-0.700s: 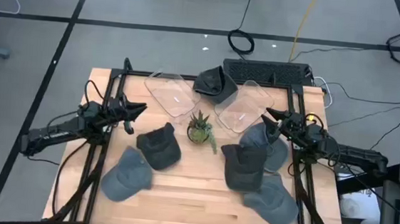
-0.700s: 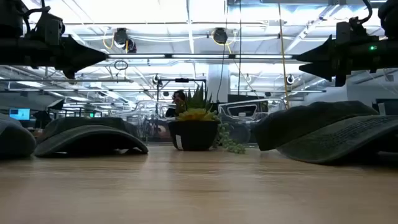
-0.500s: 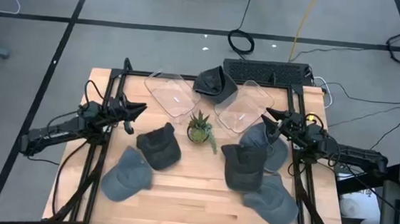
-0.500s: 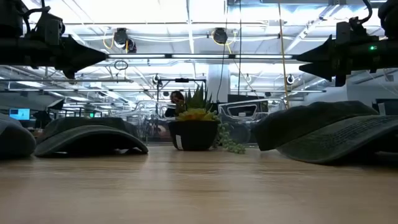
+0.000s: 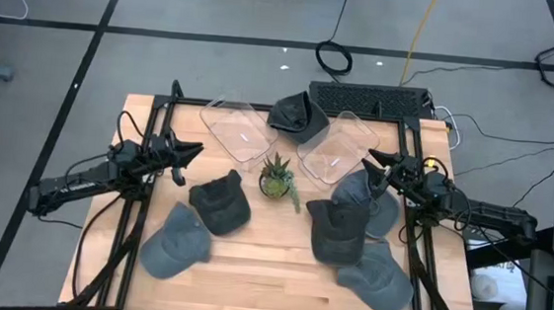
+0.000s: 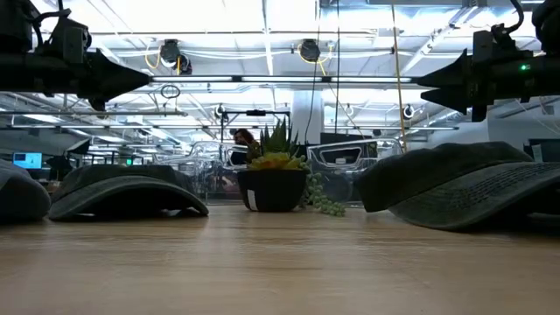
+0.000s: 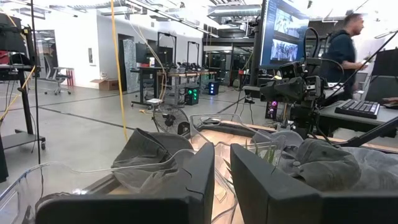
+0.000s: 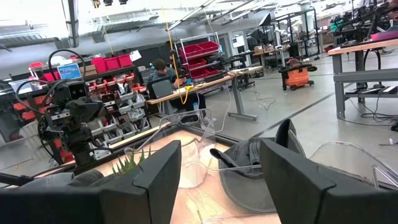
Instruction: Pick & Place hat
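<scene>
The left gripper [image 5: 194, 150] hovers at nine o'clock on the table, fingers nearly closed with a thin gap, holding nothing. The right gripper [image 5: 370, 161] hovers at three o'clock, jaws apart and empty. Six hats lie around the plant [image 5: 276, 178]; one hat [image 5: 298, 116] rests at twelve o'clock between two clear bins [image 5: 237, 128].

Left arm: reached in from the left edge, raised off the table | left gripper [image 5: 194, 150]: fingers nearly together, empty | right arm: reached in from the right edge, raised | right gripper [image 5: 367, 163]: fingers apart, empty
</scene>
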